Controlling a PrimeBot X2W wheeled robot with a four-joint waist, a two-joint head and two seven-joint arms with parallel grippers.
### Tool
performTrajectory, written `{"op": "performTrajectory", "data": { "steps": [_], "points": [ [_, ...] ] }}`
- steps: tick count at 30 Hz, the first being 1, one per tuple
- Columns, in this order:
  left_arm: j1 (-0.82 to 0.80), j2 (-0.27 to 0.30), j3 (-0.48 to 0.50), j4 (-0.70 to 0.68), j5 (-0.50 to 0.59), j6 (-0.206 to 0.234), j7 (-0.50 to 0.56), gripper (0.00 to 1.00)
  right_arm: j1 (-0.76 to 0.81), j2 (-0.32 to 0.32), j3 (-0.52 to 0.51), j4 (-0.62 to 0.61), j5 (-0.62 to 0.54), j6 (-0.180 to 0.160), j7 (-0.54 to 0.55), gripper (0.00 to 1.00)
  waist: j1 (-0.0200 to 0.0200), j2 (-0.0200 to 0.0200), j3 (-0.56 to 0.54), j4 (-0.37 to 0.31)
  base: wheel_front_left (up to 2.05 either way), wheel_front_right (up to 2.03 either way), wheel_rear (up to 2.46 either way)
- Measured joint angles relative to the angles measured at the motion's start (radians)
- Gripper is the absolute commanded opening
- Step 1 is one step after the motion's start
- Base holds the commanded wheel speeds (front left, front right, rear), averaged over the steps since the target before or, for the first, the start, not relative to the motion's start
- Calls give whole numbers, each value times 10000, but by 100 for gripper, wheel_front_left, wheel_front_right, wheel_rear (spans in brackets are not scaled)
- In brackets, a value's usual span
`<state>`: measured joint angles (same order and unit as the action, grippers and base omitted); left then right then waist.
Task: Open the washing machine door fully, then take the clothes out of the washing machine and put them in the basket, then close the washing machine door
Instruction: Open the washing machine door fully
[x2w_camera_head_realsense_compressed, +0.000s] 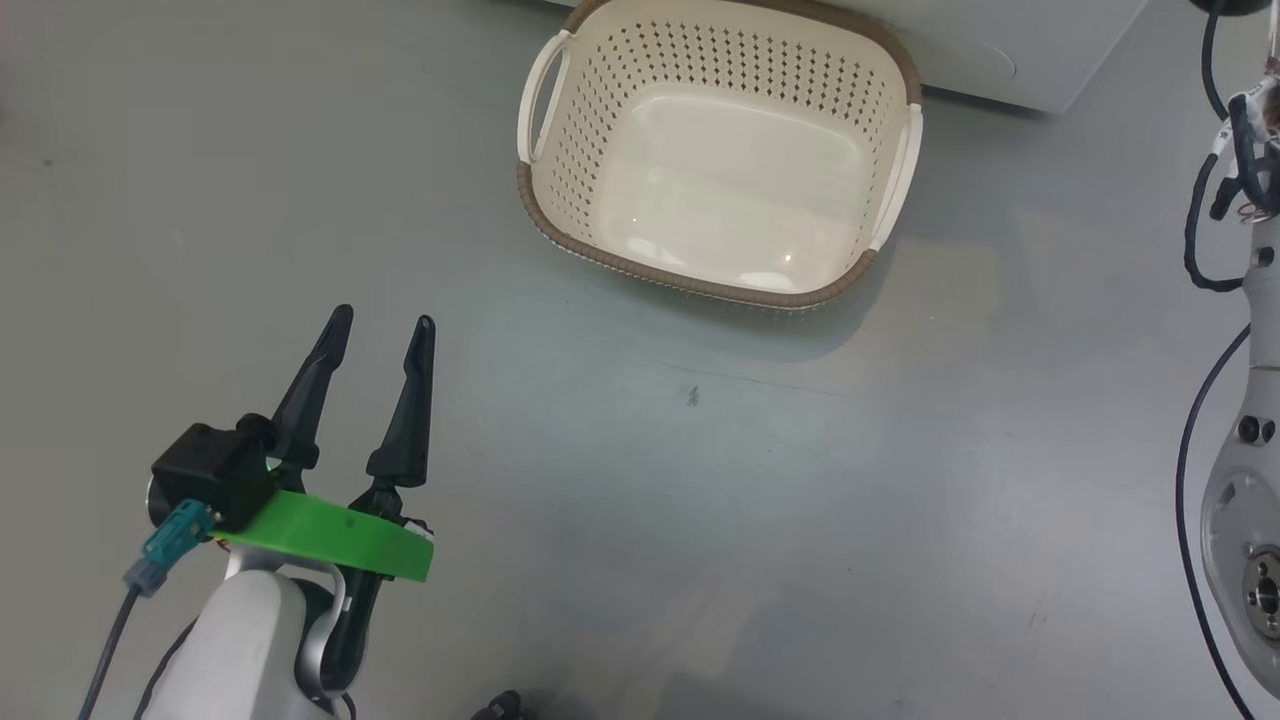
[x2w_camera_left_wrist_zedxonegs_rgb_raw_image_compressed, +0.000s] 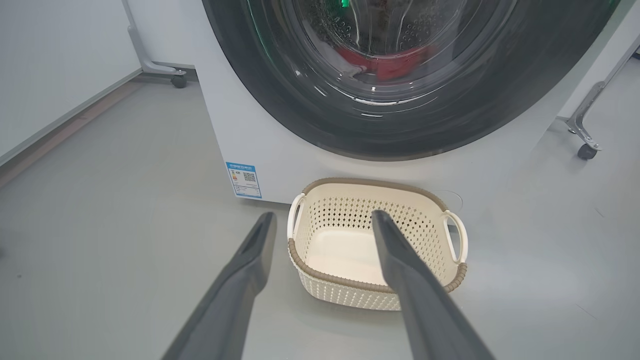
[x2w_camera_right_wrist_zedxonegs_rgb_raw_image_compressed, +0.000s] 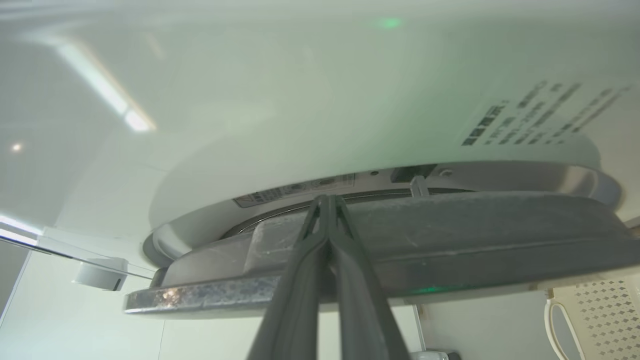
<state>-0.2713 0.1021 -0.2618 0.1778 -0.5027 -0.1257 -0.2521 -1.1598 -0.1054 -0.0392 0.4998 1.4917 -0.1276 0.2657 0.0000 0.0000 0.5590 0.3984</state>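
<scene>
Left gripper (x2w_camera_head_realsense_compressed: 385, 322): held released at the lower left above the floor (x2w_camera_head_realsense_compressed: 700, 520); nothing is gripped. Its two fingers (x2w_camera_head_realsense_compressed: 405, 420) are spread and pointed up the head view, well apart from the basket.
Left gripper, from its wrist (x2w_camera_left_wrist_zedxonegs_rgb_raw_image_compressed: 324, 216): the spread fingers are aimed at the basket and the machine's front.
Label (x2w_camera_left_wrist_zedxonegs_rgb_raw_image_compressed: 244, 180): a small blue one is seen low on the machine, just left of the basket.
Basket (x2w_camera_head_realsense_compressed: 715, 285): stood upright on the floor just before the machine's base. Its bare cream bottom is shown, and a white handle is seen at either side.
Machine (x2w_camera_left_wrist_zedxonegs_rgb_raw_image_compressed: 280, 160): its white front is seen behind the basket.
Door (x2w_camera_left_wrist_zedxonegs_rgb_raw_image_compressed: 500, 110): its black rim and glass bowl are seen above the basket, blurred. From the right wrist, the door (x2w_camera_right_wrist_zedxonegs_rgb_raw_image_compressed: 475, 235) is seen edge-on, stood slightly off the machine's front (x2w_camera_right_wrist_zedxonegs_rgb_raw_image_compressed: 300, 100), with a narrow gap between.
Clothes (x2w_camera_left_wrist_zedxonegs_rgb_raw_image_compressed: 385, 62): red cloth is seen through the glass, low in the drum.
Right gripper (x2w_camera_right_wrist_zedxonegs_rgb_raw_image_compressed: 327, 200): clenched, fingers pressed together. Its tips are laid at the door's edge, by the gap.
Right arm (x2w_camera_head_realsense_compressed: 1240, 500): its pale links are seen along the head view's right edge.
</scene>
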Motion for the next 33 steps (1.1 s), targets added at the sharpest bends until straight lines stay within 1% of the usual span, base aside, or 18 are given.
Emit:
{"op": "performTrajectory", "data": {
  "steps": [7,12,20,33],
  "points": [
    [-36,-102,-61,-17,-77,-2,0,100,-643,-88,-13,462,58,0,221,0,0,0,143,127,0,0,0],
    [-64,-104,-38,-15,-79,-2,0,100,-889,-182,-8,1016,130,2,422,0,0,0,190,185,0,0,0],
    [-169,-105,-10,-17,-157,0,0,100,-1082,-203,121,1547,130,4,610,0,0,0,235,183,0,0,0],
    [-208,-104,21,-2,-157,-2,0,100,-1146,-198,213,2015,130,2,988,0,0,0,145,94,0,0,0]
  ]
}}
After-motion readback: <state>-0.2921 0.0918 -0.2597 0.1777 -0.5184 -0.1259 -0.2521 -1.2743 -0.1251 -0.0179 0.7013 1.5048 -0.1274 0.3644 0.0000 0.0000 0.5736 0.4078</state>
